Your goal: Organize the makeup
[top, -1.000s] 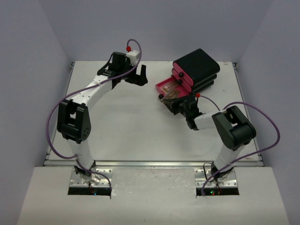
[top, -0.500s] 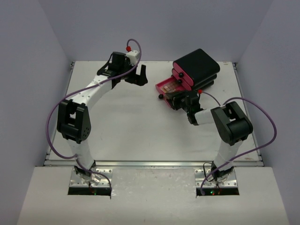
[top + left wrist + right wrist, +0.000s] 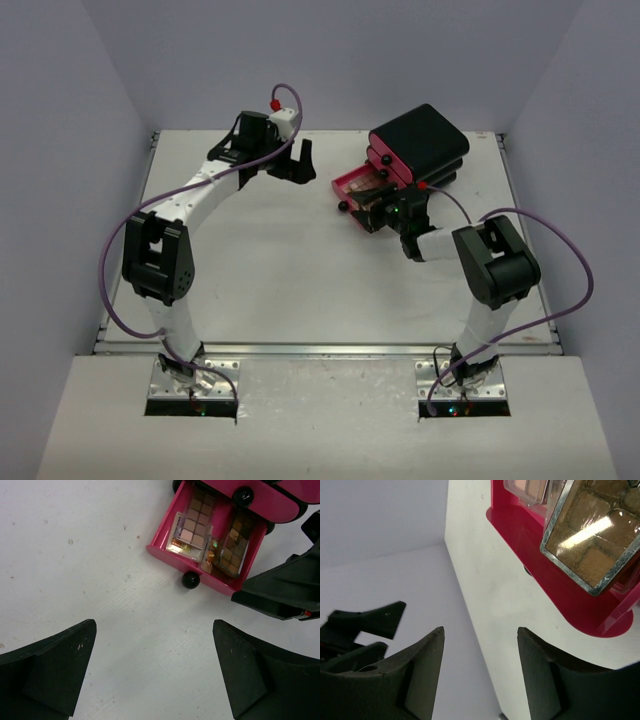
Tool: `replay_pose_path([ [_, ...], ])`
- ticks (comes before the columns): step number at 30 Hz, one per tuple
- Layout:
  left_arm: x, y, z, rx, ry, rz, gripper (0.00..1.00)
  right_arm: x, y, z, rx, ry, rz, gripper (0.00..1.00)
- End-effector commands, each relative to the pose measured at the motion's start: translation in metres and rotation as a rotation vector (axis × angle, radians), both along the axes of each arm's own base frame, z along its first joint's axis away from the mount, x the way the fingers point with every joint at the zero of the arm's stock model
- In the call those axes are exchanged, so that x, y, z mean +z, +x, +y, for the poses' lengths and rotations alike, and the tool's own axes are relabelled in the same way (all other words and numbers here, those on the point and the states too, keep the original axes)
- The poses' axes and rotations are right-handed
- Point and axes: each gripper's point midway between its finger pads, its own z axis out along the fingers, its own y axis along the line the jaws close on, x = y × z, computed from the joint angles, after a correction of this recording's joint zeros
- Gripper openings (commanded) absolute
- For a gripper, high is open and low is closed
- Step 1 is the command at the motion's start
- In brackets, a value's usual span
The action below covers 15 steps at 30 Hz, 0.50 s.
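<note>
The lowest pink drawer (image 3: pixel 170 550) of the black box (image 3: pixel 420 142) stands pulled out. Two tan-pink eyeshadow palettes lie in it, one on the left (image 3: pixel 192 525) and one on the right (image 3: pixel 232 545). In the right wrist view the right palette (image 3: pixel 590 535) leans tilted against the drawer's front wall (image 3: pixel 540 575). My right gripper (image 3: pixel 480 630) is open just in front of the drawer with nothing between its fingers. It is also seen from above (image 3: pixel 380 213). My left gripper (image 3: pixel 154 625) hangs wide open and empty over bare table, left of the drawer (image 3: pixel 292 168).
The drawer's black knob (image 3: pixel 190 580) sticks out toward the table's middle. Two more pink drawers (image 3: pixel 390 165) above it are shut. The box stands at the back right of the white table (image 3: pixel 280 270), whose raised edges run along the sides.
My right gripper carried a palette up to the drawer, opened and let it go there. The left arm has not moved.
</note>
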Motion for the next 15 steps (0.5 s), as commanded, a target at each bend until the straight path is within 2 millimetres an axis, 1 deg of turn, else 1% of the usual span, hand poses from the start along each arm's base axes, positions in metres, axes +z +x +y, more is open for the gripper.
replay_pose_path([
  [1, 0.01, 0.005, -0.001, -0.033, -0.013, -0.041, 1.0, 0.044, -0.003, 0.015, 0.145, -0.063, -0.154, 0.6],
  [3, 0.001, 0.005, -0.003, -0.064, 0.003, -0.04, 1.0, 0.066, -0.011, 0.022, 0.227, -0.136, -0.226, 0.6],
  [4, -0.004, 0.007, -0.002, -0.065, 0.017, -0.039, 1.0, 0.072, -0.013, 0.024, 0.258, -0.174, -0.252, 0.6],
  [5, -0.007, 0.009, -0.001, -0.065, 0.031, -0.042, 1.0, 0.078, -0.015, 0.027, 0.304, -0.25, -0.286, 0.6],
  [6, -0.012, 0.011, 0.001, -0.068, 0.048, -0.044, 1.0, 0.085, -0.017, 0.027, 0.329, -0.29, -0.333, 0.6],
  [7, -0.018, 0.012, 0.004, -0.088, 0.086, -0.059, 1.0, 0.093, -0.018, 0.025, 0.355, -0.352, -0.336, 0.6],
  [8, -0.024, 0.013, 0.007, -0.109, 0.122, -0.071, 1.0, 0.102, -0.017, 0.02, 0.375, -0.433, -0.351, 0.6],
  [9, -0.027, 0.012, 0.009, -0.124, 0.147, -0.081, 1.0, 0.111, -0.013, 0.009, 0.375, -0.537, -0.392, 0.6],
  [10, -0.029, 0.013, 0.013, -0.148, 0.19, -0.103, 1.0, 0.119, -0.006, -0.005, 0.368, -0.642, -0.39, 0.61],
  [11, -0.034, 0.01, 0.015, -0.171, 0.221, -0.108, 1.0, 0.133, -0.002, -0.014, 0.371, -0.715, -0.379, 0.62],
  [12, -0.035, 0.009, 0.016, -0.196, 0.249, -0.123, 1.0, 0.134, 0.003, -0.024, 0.366, -0.781, -0.382, 0.63],
  [13, -0.038, 0.008, 0.016, -0.226, 0.285, -0.146, 0.97, 0.142, 0.014, -0.037, 0.346, -0.857, -0.377, 0.64],
  [14, -0.043, 0.006, 0.016, -0.259, 0.325, -0.17, 0.94, 0.157, 0.024, -0.053, 0.322, -0.936, -0.364, 0.65],
  [15, -0.047, 0.005, 0.014, -0.286, 0.354, -0.188, 0.92, 0.167, 0.033, -0.067, 0.298, -1.002, -0.355, 0.66],
])
